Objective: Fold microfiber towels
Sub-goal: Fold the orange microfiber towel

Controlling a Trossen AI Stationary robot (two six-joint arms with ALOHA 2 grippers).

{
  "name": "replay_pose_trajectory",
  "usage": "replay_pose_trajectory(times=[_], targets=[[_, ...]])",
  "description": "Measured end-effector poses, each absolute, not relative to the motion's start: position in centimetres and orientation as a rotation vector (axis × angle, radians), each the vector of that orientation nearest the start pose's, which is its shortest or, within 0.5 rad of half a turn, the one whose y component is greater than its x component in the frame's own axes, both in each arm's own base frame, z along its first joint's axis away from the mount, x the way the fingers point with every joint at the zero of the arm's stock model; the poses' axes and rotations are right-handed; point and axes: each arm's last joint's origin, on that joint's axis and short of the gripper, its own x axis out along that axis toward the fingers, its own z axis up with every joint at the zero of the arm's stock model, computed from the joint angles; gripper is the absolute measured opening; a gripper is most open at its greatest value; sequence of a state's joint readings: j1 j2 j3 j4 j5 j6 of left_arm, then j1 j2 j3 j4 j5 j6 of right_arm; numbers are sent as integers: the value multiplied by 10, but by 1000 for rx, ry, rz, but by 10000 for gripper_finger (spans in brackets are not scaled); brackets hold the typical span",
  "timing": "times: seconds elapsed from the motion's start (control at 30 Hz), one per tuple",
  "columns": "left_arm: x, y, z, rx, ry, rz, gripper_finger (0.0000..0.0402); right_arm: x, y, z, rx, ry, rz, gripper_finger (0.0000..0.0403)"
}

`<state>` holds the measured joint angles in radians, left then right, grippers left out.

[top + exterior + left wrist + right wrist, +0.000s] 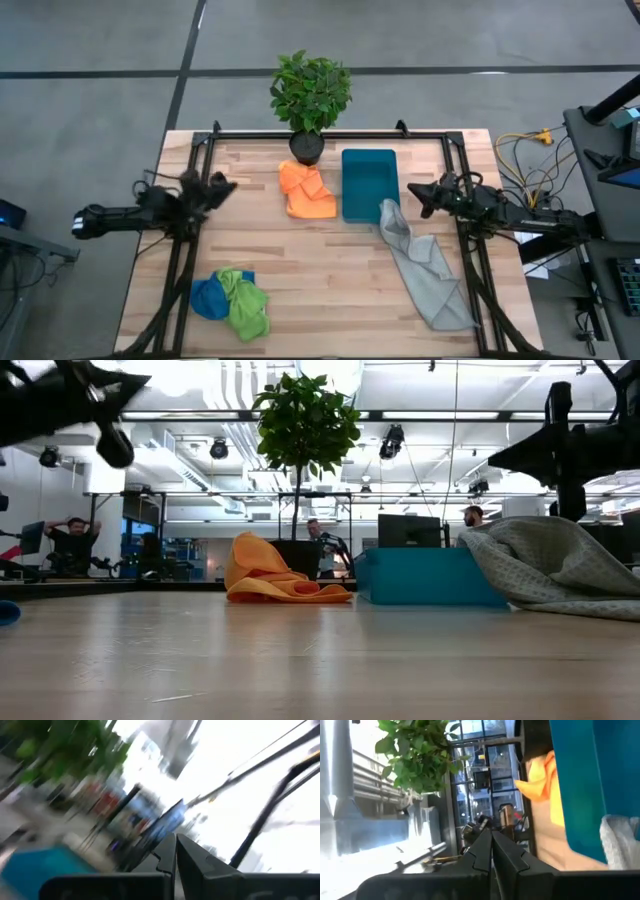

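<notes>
An orange towel [306, 190] lies crumpled at the far middle of the table, just left of a teal bin [368, 183]. A pale grey towel [425, 270] stretches from the bin's right near corner toward the near right. A lime green towel [243, 301] lies bunched on a blue one [208, 297] at the near left. My left gripper [227, 186] is shut, raised at the left side. My right gripper [418, 192] is shut, above the table at the right, near the grey towel's far end. Neither holds anything.
A potted plant [310, 95] stands at the far edge behind the orange towel. Black frame rails [330, 133] run along the far edge and down both sides. Bare wood [320, 280] lies in the near middle. People show in the room beyond the table.
</notes>
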<state>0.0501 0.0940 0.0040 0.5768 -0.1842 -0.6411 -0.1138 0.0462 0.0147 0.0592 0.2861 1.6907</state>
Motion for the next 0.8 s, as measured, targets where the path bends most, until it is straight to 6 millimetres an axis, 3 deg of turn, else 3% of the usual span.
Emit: replay_pose_trajectory(times=[0.2, 0.43, 0.6, 0.8], targets=[[78, 15, 227, -704, -818, 208, 0, 98, -21, 168, 1618, -372, -344, 9], [75, 17, 229, -710, -869, 283, 0, 98, -22, 169, 1583, -403, -370, 9], [69, 21, 232, -628, -917, 485, 0, 97, -23, 177, 1340, -448, -390, 9], [63, 21, 255, -600, -972, 484, 0, 92, -25, 200, 1190, -673, -367, 9]])
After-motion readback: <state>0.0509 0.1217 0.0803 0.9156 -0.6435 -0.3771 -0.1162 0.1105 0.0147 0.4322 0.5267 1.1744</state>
